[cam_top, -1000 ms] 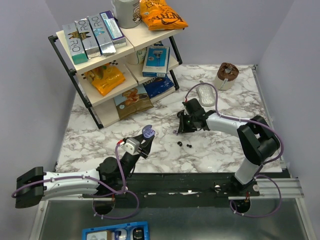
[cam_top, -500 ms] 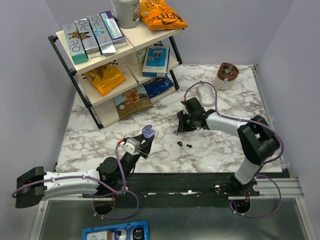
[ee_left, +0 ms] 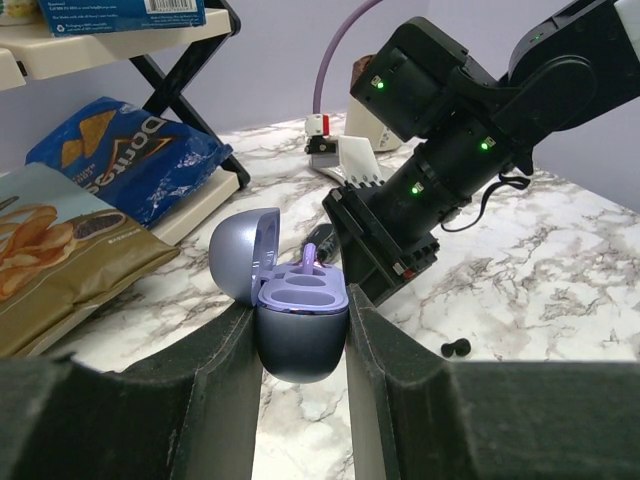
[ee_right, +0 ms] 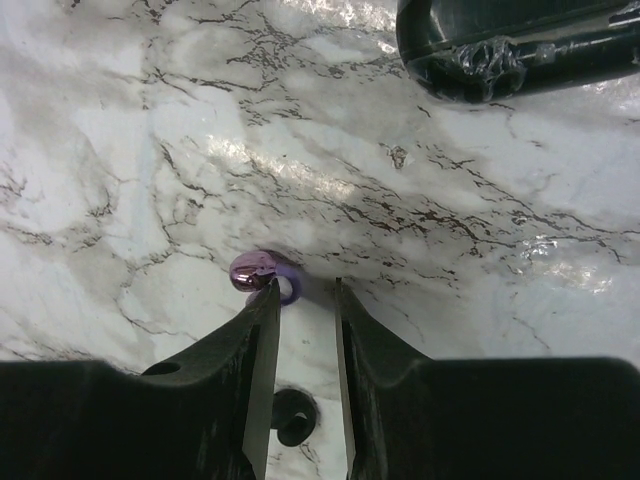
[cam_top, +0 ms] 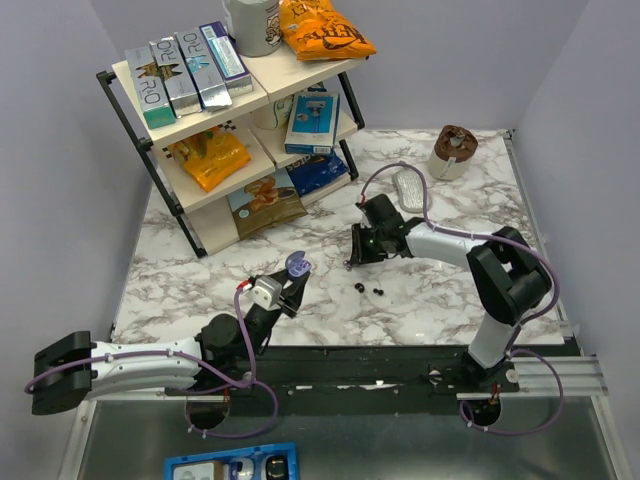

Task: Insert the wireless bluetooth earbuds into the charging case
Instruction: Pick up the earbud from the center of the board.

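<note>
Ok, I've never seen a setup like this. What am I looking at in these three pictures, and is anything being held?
Two robot arms are bolted at the near edge of a marble table. The wide picture looks down from above and behind them. The other two come from a camera on each wrist, so the dark prongs at the bottom are that arm's own fingers. The left gripper clamps a purple charging case with its lid open. The right gripper hangs low over the table with a narrow gap between its fingers, holding nothing; a purple earbud lies at one fingertip. A few small dark pieces lie nearby, and a snack shelf stands at the back left.
</note>
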Robot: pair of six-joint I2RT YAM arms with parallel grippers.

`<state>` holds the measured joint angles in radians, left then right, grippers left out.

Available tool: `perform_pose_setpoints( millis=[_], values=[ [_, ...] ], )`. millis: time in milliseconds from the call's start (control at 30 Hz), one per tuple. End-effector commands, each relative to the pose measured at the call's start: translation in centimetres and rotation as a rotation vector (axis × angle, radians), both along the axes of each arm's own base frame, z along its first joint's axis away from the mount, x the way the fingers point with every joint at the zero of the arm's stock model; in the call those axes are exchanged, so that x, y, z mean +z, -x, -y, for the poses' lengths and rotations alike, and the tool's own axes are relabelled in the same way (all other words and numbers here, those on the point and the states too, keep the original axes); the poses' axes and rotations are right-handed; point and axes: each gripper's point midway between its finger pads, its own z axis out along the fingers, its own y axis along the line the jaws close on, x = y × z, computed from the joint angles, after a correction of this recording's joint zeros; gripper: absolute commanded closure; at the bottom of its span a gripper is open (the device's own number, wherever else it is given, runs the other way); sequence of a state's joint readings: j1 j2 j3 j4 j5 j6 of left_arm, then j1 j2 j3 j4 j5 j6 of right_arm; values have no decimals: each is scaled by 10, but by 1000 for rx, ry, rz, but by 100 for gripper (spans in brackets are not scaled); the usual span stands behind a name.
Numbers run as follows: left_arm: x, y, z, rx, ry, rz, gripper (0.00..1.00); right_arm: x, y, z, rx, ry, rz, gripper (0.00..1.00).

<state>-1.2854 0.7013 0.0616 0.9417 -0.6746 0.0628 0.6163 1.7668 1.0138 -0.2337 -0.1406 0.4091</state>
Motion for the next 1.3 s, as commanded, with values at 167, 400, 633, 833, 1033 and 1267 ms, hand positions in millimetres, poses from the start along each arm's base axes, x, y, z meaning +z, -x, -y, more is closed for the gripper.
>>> perform_pose_setpoints(
  millis=[167,400,633,833,1033,1267],
  values=[
    [1,1,-4,13,31,-4,100,-14,0,-5,32,28,-28,64],
    [1,0,-6,16,33,-4,100,-20,8,-3,63,46,-39,80],
    [1,1,-5,10,29,-4,100,-16,13,-8,91,36,-29,95],
    [2,2,-6,10,29,-2,100,-12,16,-7,92,38,-21,99],
    [3,2,-8,11,37,-2,100,1,13,2,10,28,38,99],
    [2,2,-10,16,41,-5,100,28,5,13,-58,17,142,99]
  ],
)
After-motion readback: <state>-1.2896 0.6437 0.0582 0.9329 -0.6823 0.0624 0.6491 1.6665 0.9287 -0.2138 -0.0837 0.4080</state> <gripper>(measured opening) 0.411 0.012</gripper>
